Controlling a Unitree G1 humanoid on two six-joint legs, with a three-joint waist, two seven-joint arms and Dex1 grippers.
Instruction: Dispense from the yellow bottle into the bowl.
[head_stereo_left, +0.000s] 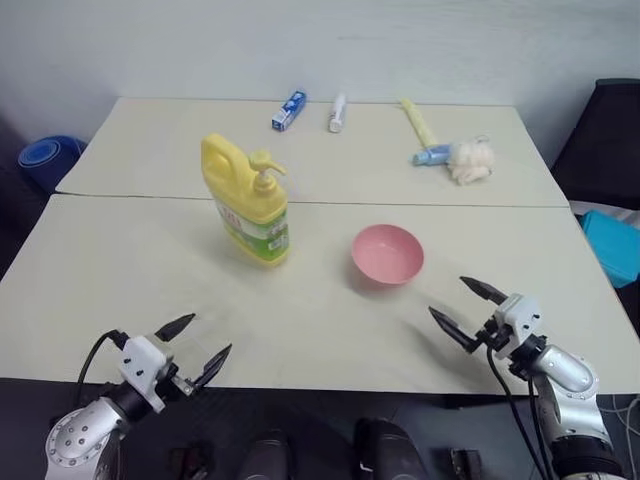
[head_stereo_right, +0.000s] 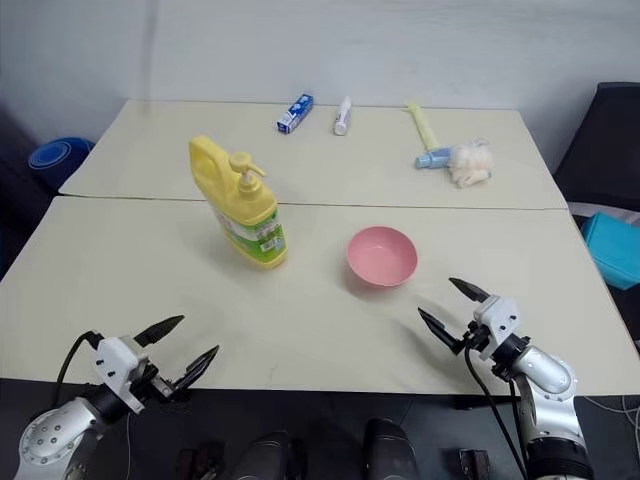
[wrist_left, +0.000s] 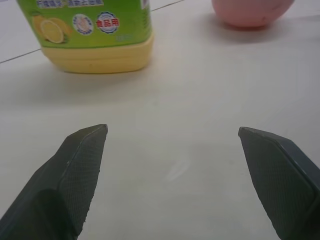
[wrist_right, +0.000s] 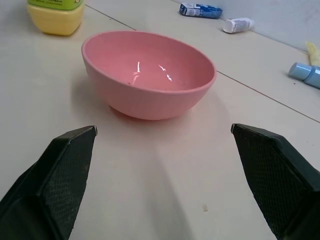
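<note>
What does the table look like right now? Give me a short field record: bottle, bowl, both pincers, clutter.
bottle: large yellow plastic pump jug with green label, upright, mid-table, untouched
bowl: small round pink plastic bowl, upright, looks empty, standing apart from the jug on its right
left pincer: open, holding nothing, near edge, facing the jug
right pincer: open, holding nothing, facing the bowl
far edge: small blue-and-white tube, small white tube, pale-yellow long-handled brush
</note>
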